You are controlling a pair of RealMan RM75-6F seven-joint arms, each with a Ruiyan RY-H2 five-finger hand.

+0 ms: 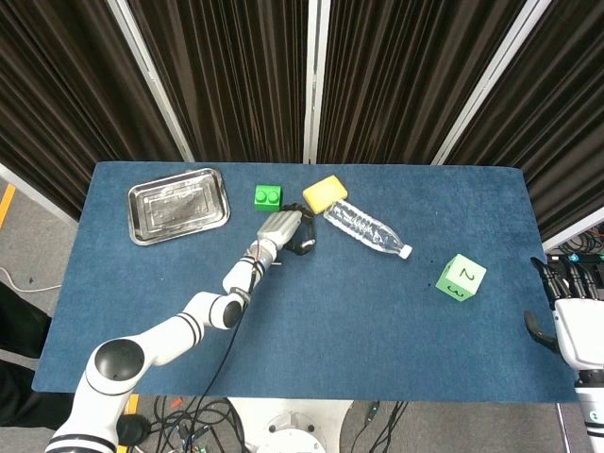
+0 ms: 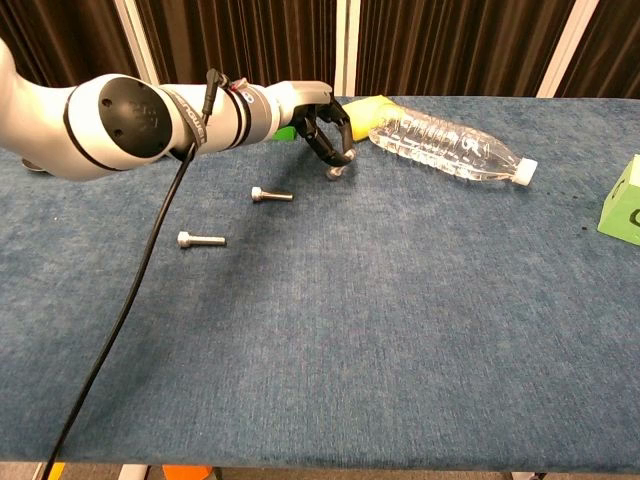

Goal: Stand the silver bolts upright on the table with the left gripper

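Silver bolt (image 2: pixel 338 170) sits pinched in the left hand (image 2: pixel 325 125), head down on the table (image 2: pixel 400 300); letting go crookedly could topple it toward the bottle (image 2: pixel 450 145)

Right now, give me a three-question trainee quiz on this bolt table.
1. True or false: the two silver bolts nearest the chest camera lie flat on the table.
2. What does the left hand hold over the cloth?
A. the bottle cap
B. a bolt
C. the green brick
3. Fill in: in the head view, the clear bottle lies between the yellow block and the green ____.

Key:
1. True.
2. B: a third bolt sits at its fingertips, head down.
3. Cube, marked 2.
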